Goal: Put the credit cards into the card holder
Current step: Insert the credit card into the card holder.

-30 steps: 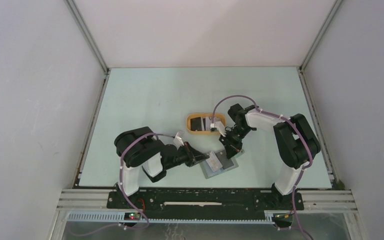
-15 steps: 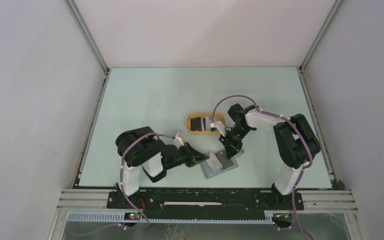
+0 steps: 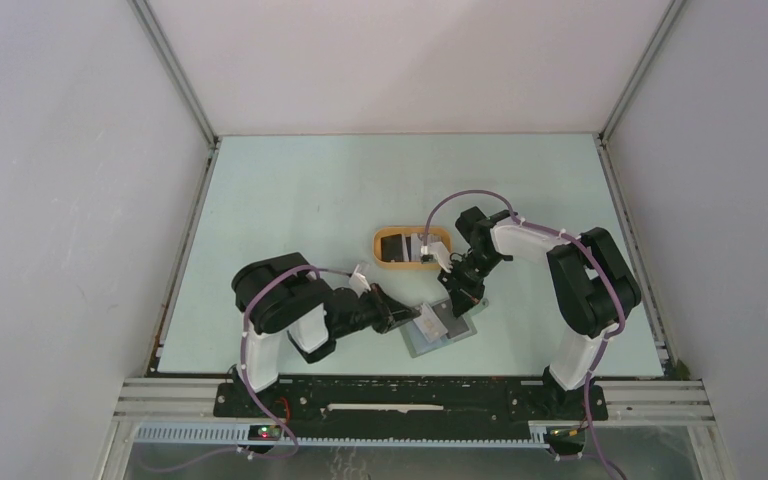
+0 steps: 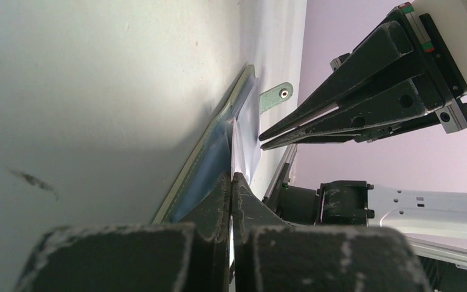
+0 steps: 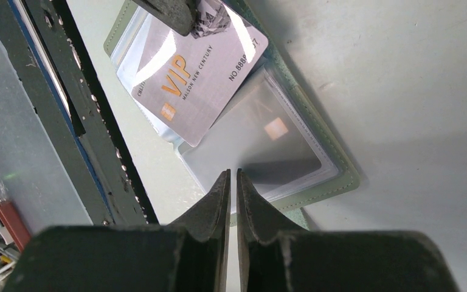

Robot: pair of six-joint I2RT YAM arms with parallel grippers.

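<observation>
Near the front edge of the table (image 3: pixel 290 200), between the 2 arms, the card holder (image 3: pixel 442 338) lies opened flat, clear sleeves up. The left gripper (image 3: pixel 407 318) comes in low from the left, jaws clamped on 1 short edge of a silver VIP card (image 5: pixel 188 85). The card lies slantwise over the holder's left half, its free corner over a sleeve mouth. Judged reason: a flat, shallow approach lets the card slide under the plastic rather than stub on it. The right gripper (image 3: pixel 463 300) points down at the holder's right half, jaws almost together with only a slit between. Probably it is pinning or pinching the holder so it does not skate; which, cannot tell. The right wrist view alone shows the card's print, and 1 dark card (image 5: pixel 273 146) with a chip already seated under a sleeve. The left wrist view alone shows the edge-on slope of the held card and the snap tab (image 4: pixel 276 96) lying out flat. Only the top view shows the orange tray (image 3: pixel 412 266) further back, a black card (image 3: pixel 393 246) waiting in it
</observation>
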